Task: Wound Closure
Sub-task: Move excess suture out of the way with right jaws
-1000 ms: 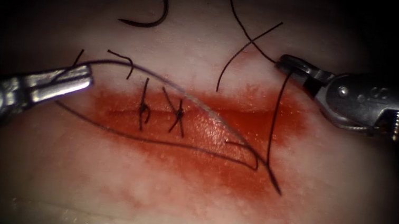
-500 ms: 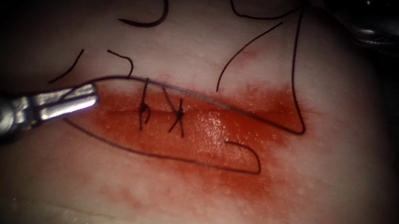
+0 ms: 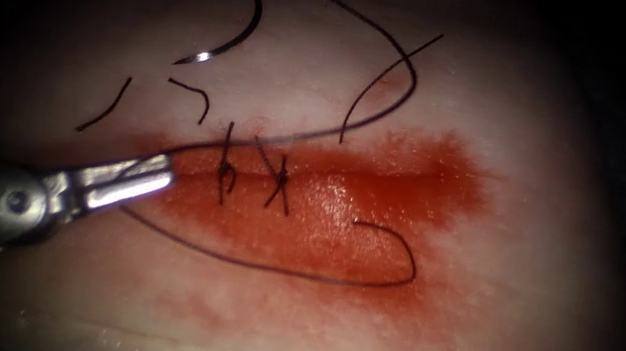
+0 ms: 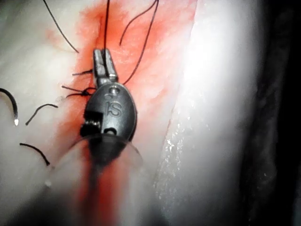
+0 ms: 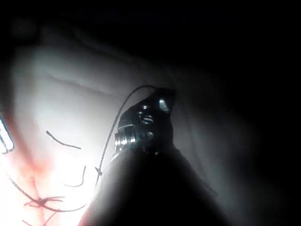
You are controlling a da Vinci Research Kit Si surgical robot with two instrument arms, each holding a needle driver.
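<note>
The tissue (image 3: 534,261) is pale pork belly with a wide patch of red fluid (image 3: 323,219) soaked around the cut (image 3: 379,179), and dark shadow lies past its rim on every side.

The left tool (image 3: 129,182) lies low over the left end of the cut, tips pointing along it to the right. Its jaws are together, clamped on the thread (image 3: 273,268); the left wrist view shows the left tool (image 4: 104,63) pinched on that strand over the red patch. From the tips one strand rises up and to the right across the pale tissue beyond the cut, and a second runs below the tool along the near side of the cut and hooks back at its right end.

Up and left of the tips lie two cut ends of thread (image 3: 103,114). Just right of the tips two tied stitches (image 3: 254,179) cross the cut side by side, their tails standing off it.

Above the tool, well apart from the cut on its far side, the curved needle (image 3: 231,28) rests free on the pale tissue, not in it and held by neither tool, its shiny point turned down and to the left.

The right tool (image 5: 146,122) is raised off the tissue in the right wrist view, with thread (image 5: 113,136) running from its tip down toward the stitches; I cannot tell how its jaws stand. The tissue right of the cut lies open.
</note>
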